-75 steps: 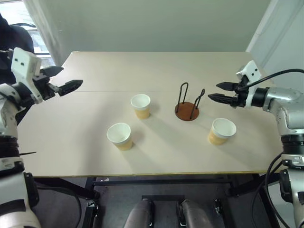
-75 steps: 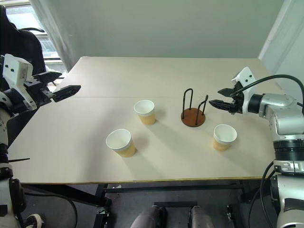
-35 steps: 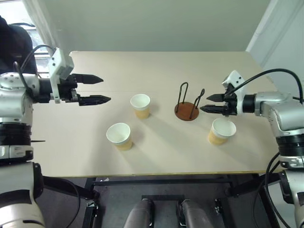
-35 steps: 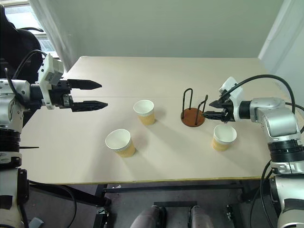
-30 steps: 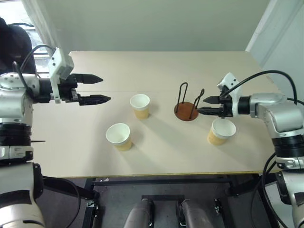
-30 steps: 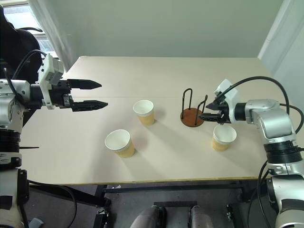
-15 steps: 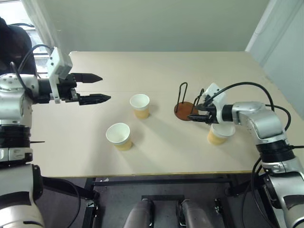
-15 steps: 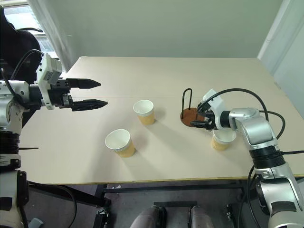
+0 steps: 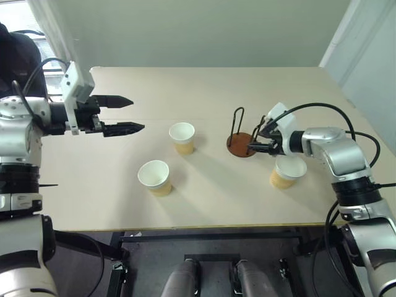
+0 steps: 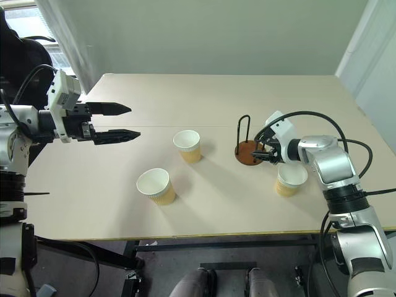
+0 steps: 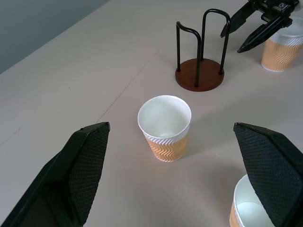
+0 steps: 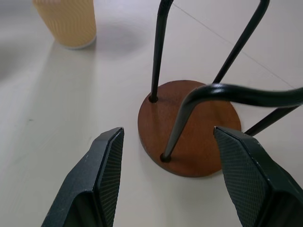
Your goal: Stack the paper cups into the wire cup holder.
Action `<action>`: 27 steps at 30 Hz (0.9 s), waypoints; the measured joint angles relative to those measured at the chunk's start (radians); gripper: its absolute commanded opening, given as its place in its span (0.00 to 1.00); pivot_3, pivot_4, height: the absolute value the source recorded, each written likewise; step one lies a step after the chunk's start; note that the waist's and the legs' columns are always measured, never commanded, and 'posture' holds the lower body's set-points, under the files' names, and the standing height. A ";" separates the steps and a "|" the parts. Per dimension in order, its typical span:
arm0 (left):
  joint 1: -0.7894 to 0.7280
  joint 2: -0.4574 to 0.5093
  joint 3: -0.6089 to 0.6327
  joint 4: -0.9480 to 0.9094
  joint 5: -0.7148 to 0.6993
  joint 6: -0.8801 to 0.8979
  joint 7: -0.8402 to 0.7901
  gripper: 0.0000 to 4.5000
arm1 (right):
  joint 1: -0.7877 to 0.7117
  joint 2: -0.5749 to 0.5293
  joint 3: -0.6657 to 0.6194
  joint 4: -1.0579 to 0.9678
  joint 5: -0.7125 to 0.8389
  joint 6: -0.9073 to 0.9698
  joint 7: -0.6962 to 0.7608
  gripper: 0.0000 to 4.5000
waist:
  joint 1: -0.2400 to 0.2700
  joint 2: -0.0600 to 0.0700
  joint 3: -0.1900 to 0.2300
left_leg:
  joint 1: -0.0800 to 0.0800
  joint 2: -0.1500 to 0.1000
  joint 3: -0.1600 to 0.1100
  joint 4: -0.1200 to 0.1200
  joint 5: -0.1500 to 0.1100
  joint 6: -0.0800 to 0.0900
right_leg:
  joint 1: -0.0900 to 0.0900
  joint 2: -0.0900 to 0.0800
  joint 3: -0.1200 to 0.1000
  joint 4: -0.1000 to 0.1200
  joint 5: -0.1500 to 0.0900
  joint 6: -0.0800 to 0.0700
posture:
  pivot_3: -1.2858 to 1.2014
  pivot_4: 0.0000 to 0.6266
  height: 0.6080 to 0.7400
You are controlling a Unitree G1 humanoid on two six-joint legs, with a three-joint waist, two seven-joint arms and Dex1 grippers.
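Reaching stage, no cup lifted. Right claw (image 9: 252,143) agape at wire cup holder (image 9: 244,139), mid-counter (image 9: 204,93); left claw (image 9: 131,115) wide, empty, aloft. Three paper cups (image 9: 182,137) upright nearby. Next, probably: steady holder, grasp nearest cup.

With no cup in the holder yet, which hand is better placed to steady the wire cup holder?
The right hand, probably. It hangs open right beside the wire cup holder, its fingers either side of a wire loop in its wrist view. The left hand is open over the table's far-left part, well away.
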 measured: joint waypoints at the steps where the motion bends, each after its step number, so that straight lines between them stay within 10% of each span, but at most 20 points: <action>1: 0.000 0.000 0.000 0.000 -0.001 0.000 0.001 1.00 | -0.007 0.009 0.000 0.000 0.001 0.010 -0.006 0.67 | 0.000 0.000 0.000 | 0.000 0.000 0.000 0.000 0.000 0.000 | 0.000 0.000 0.000 0.000 0.000 0.000 | 0.52 0.24 1.00; 9: 0.000 0.000 0.000 0.000 -0.002 -0.002 0.008 1.00 | -0.041 0.049 -0.001 0.000 0.001 0.061 -0.064 0.67 | 0.001 0.000 0.000 | 0.000 0.000 0.000 0.000 -0.001 -0.002 | 0.000 0.000 0.000 0.000 0.000 0.000 | 0.52 0.24 1.00; 19: 0.000 -0.001 0.000 0.001 -0.002 -0.003 0.016 1.00 | -0.062 0.035 0.012 0.049 -0.013 0.046 -0.047 0.01 | 0.000 0.000 0.000 | -0.001 0.000 0.000 0.000 -0.002 -0.003 | -0.001 0.000 0.000 0.000 0.000 0.000 | 0.52 0.24 1.00; 27: 0.000 -0.001 0.000 0.003 0.002 -0.007 0.022 1.00 | -0.137 0.013 0.054 0.171 -0.023 -0.059 0.124 0.01 | 0.000 0.000 0.000 | -0.001 0.000 0.000 -0.001 -0.002 -0.004 | -0.001 0.000 0.000 0.000 0.000 -0.001 | 0.52 0.24 1.00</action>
